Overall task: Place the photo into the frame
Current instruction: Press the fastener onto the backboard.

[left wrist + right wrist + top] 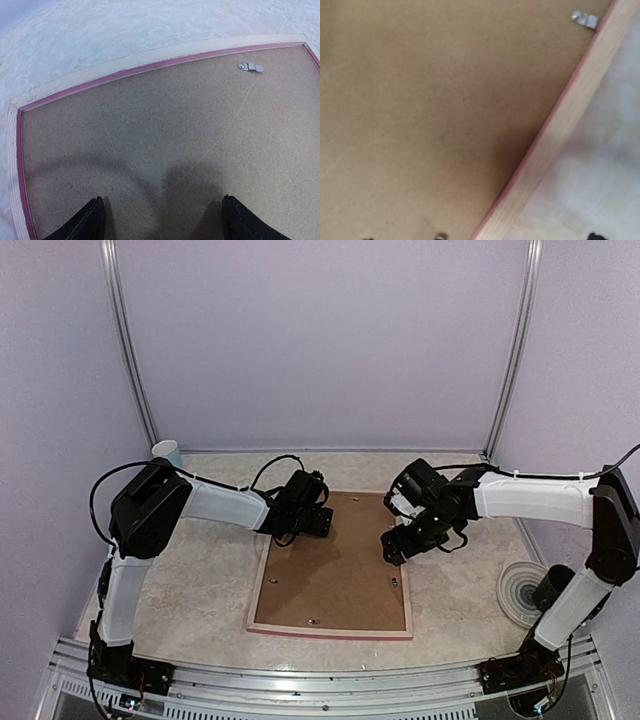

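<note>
The frame (330,631) lies face down at the desk's (200,590) centre, its pale wood back up, with a brown board (335,575) filling it. The photo cannot be seen. The left gripper (312,522) hovers over the board near the frame's 11 o'clock corner, its 2 fingers (92,220) spread and holding nothing. The right gripper (396,544) hangs over the 2 o'clock rail (560,130), also spread and holding nothing.
</note>
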`<action>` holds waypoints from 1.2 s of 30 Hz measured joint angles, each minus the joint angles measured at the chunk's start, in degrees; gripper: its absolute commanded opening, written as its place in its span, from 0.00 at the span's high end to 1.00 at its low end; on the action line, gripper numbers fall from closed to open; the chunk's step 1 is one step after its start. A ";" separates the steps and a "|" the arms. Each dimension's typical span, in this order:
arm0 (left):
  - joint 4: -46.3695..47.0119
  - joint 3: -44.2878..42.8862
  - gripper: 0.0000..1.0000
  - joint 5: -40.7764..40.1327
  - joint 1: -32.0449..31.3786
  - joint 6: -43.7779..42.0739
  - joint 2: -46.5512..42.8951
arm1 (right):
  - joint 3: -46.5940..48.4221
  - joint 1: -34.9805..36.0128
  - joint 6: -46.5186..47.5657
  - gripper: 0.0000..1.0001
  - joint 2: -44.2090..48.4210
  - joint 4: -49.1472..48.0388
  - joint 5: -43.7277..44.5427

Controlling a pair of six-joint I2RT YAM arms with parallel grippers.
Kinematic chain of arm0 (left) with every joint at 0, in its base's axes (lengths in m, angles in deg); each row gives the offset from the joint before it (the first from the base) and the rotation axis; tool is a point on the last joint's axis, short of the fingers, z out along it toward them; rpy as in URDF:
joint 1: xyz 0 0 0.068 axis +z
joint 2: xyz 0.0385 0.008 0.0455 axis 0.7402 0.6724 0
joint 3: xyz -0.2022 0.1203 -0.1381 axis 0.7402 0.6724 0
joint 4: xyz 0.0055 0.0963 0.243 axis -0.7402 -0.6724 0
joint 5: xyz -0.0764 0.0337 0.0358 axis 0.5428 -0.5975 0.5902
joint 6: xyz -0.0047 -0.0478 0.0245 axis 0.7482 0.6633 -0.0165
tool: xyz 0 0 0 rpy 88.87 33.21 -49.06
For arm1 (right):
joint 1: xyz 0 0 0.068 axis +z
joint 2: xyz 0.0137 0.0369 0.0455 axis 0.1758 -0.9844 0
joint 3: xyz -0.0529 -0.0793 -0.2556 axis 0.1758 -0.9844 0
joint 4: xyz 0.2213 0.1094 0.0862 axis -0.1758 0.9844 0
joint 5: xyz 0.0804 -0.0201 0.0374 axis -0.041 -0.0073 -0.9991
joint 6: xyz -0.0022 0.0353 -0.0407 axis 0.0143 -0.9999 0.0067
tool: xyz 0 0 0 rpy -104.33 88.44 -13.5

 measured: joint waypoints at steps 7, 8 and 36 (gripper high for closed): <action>0.26 0.15 0.21 0.00 0.02 -0.02 0.00 | -3.41 0.52 -1.95 0.08 0.57 0.00 1.16; 0.37 0.22 0.21 0.00 0.02 -0.02 0.00 | -3.98 0.63 -2.21 0.08 0.52 -0.02 1.14; 1.14 0.63 0.22 -0.02 0.02 -0.02 -0.02 | -6.25 3.56 -9.73 0.14 -2.89 -1.88 4.24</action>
